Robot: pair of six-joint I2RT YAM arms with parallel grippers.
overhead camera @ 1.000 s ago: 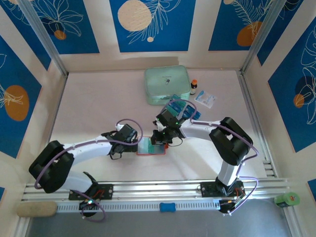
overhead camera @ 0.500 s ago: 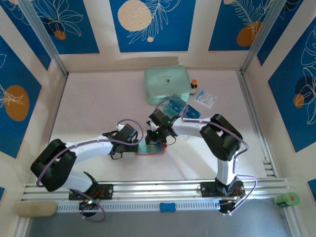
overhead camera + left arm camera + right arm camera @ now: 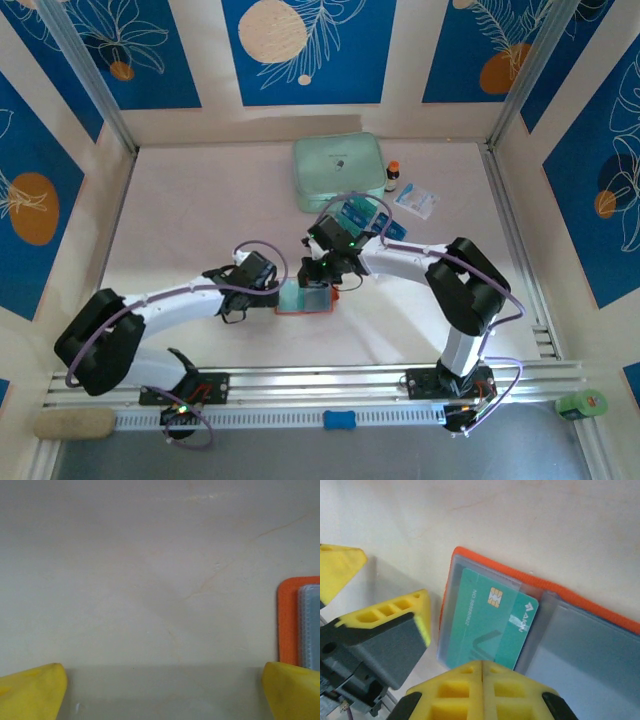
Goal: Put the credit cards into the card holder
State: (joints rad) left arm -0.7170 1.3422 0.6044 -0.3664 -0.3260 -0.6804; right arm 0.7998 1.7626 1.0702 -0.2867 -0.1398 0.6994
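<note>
The orange card holder (image 3: 304, 309) lies open on the table between the two arms. One teal credit card (image 3: 485, 625) sits in its left clear pocket, with its right end sticking out toward the fold. My right gripper (image 3: 482, 672) is shut, fingertips pressed together just over the card's near edge. My left gripper (image 3: 162, 695) is open and low on the table, with the holder's orange edge (image 3: 287, 622) beside its right finger. More teal credit cards (image 3: 358, 214) lie further back.
A mint-green zip case (image 3: 338, 172) lies at the back, with a small brown bottle (image 3: 392, 175) and a white-and-blue packet (image 3: 416, 200) to its right. The left gripper's yellow fingers (image 3: 385, 617) stand right beside the holder's left edge.
My right gripper has shifted a little to the left over the holder, still shut. The left arm and the holder have hardly moved.
</note>
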